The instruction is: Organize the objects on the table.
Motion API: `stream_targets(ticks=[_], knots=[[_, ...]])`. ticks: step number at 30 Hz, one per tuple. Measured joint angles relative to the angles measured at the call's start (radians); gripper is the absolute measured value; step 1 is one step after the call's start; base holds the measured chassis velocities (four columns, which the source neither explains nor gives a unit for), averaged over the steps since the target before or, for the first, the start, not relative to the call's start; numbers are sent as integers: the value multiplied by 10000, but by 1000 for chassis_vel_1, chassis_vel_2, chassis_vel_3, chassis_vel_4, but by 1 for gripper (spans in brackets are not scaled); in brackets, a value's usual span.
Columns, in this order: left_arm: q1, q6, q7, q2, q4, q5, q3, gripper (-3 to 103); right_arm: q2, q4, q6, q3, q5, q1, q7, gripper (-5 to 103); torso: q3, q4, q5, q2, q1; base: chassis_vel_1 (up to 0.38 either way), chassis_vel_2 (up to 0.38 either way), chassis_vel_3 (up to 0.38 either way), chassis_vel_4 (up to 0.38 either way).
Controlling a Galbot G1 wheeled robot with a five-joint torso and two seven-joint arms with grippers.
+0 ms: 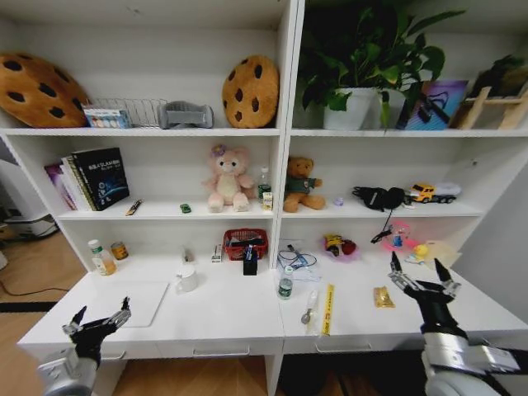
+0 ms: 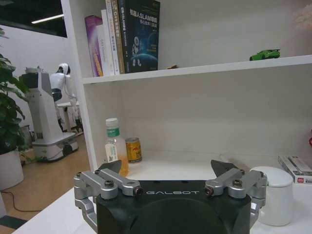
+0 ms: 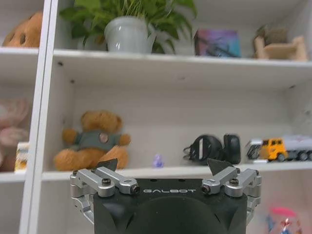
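Both of your grippers stand spread and empty — the left gripper (image 1: 99,319) hangs off the front left corner of the table (image 1: 239,318), the right gripper (image 1: 422,276) hovers over its right end, near the small gold packet (image 1: 384,297).

The clutter lies along the desktop: the white mug (image 1: 186,278) left of centre, the clear bottle with a green label (image 1: 285,283) in the middle, the black pen cup (image 1: 250,261) just in front of a red basket (image 1: 245,242), and a yellow strip (image 1: 327,308) beside a spoon-like tool (image 1: 309,307) near the front edge.

The mug is probably rigid, breakable and glossy, so take it across the body. The bottle looks light and smooth and could tip; grip it at mid-height. The pen cup is likely top-heavy with its contents. The flat strip will be awkward — pinch it at one end.

From the left wrist view the mug (image 2: 274,195) is half hidden behind the fingers (image 2: 229,181). What the pink things at the back right are, you cannot make out.
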Motion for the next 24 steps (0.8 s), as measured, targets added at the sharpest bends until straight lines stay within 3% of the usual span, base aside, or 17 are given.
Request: stream_targets(ticks=[2,5,9,16,24], knots=[[0,-13,12,-13,19,16,6,100,-194,-247,-433,-336,-1,287,-152,100,0,-1,8,0,0,0,0,0,0],[-12,-31,53,-58,126,133,151,100,-817,-966,-1759,-1369,117,1344,-1219,100,1,4,9,-1,1,0,0,0,0],[-124,-24,71,56,243,147,284,100,-1115,-1250,-2375,-2047,188,1824,-1785,100,1,3,4,-1,1,0,0,0,0],[-258,3,71,300,513,130,396,100,-1172,-1798,-2386,-2685,-100,2103,-2113,100,1,-4,4,-1,0,0,0,0,0],[-288,11,120,417,800,145,499,100,-1321,-3185,-2407,-4399,-311,3725,-1823,100,1,1,3,-1,1,0,0,0,0]])
